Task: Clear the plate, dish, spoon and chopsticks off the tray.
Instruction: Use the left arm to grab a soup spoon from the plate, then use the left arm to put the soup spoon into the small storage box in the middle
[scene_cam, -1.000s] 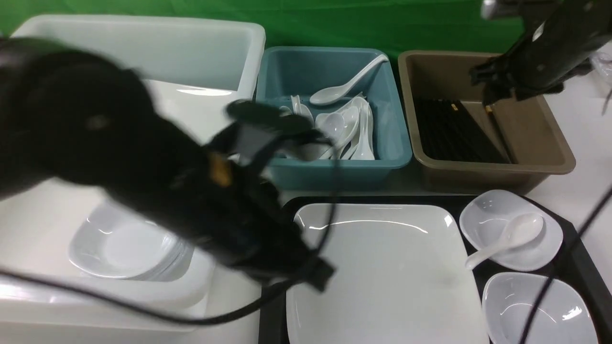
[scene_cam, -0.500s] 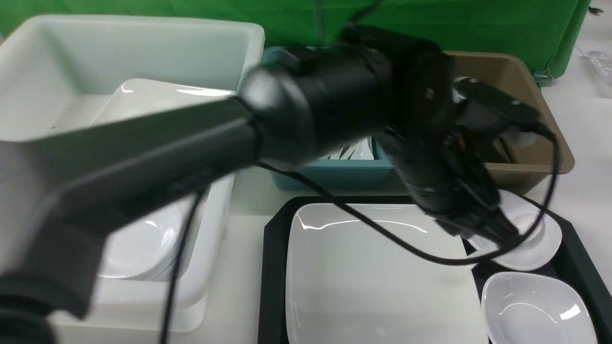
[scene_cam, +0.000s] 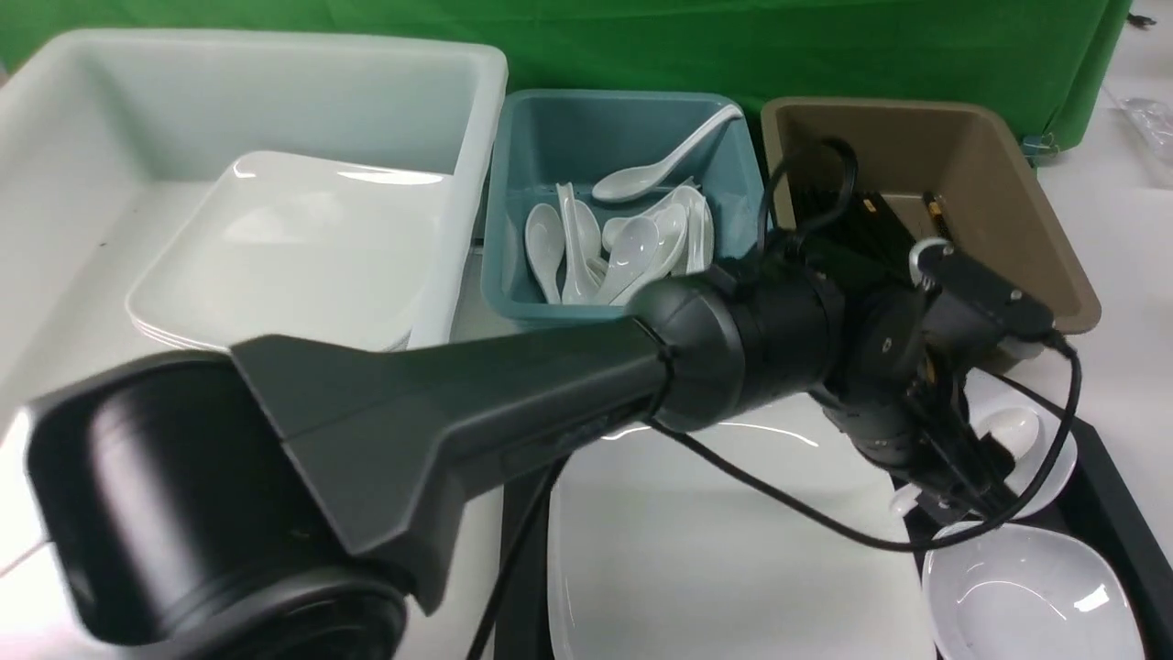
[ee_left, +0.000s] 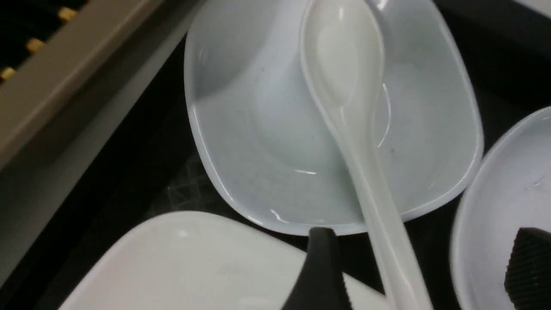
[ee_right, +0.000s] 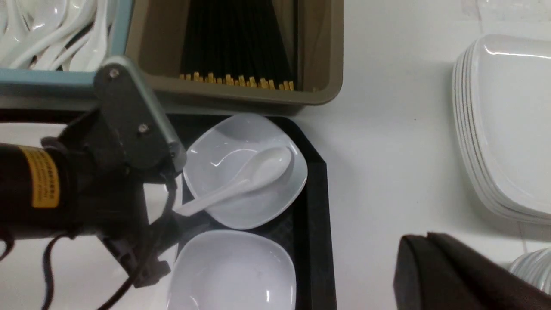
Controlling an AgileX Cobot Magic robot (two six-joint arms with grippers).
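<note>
The white spoon lies in a small white dish at the tray's far right, its handle sticking out over the dish rim toward the big plate. My left gripper is open, with one finger on each side of the handle, not touching it. In the front view the left gripper hangs low over the spoon. The large square plate fills the left part of the black tray. A second small dish sits at the near right. My right gripper is shut and empty over the table right of the tray. No chopsticks show on the tray.
A brown bin holds several black chopsticks. A teal bin holds several spoons. A big white tub at the left holds stacked plates. More plates and dishes are stacked right of the tray.
My left arm has swung from over the white tub rightward across the plate and down to the spoon handle. My right arm has left the brown bin and gone out of the front view.
</note>
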